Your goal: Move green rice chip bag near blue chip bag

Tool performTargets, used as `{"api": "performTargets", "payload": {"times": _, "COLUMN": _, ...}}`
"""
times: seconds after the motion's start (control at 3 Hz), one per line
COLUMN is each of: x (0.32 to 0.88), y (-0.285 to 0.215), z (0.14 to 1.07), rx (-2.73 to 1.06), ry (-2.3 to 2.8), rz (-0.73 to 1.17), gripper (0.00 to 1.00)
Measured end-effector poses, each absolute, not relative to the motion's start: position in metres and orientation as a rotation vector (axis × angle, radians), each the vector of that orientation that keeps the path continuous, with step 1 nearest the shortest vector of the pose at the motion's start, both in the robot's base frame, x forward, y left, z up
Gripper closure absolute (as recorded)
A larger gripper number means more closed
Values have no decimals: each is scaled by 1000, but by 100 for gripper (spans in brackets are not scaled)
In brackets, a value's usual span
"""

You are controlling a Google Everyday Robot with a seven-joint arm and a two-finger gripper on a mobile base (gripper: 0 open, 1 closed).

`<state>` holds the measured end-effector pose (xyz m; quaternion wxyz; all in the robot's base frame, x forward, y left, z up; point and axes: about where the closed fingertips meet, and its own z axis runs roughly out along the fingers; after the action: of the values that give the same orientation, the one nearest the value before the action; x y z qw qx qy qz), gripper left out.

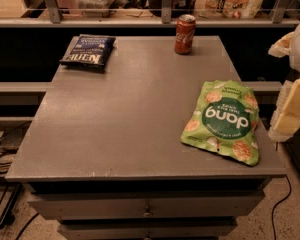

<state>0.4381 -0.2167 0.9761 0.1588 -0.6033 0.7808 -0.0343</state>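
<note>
Table (120, 129) is standing with the gripper (294, 106) hanging just beside its right edge; it is open. Green rice chip bag (223, 120) is lying flat front right, well apart from blue chip bag (88, 50) back left. Red soda can (184, 33) is standing at back.

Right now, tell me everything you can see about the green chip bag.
The green bag is light green, crinkly and puffed, with a dark green circle reading "dang" upside down and round tan chips pictured. It lies flat at the right front of the table, one corner near the edge, touching nothing else there. The gripper is just off its right side.
</note>
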Motion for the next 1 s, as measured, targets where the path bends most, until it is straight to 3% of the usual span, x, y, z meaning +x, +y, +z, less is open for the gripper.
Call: {"api": "performTargets", "payload": {"times": 1.0, "x": 445, "y": -209, "z": 968, "rx": -1672, "ry": 2168, "rz": -4, "gripper": 0}}
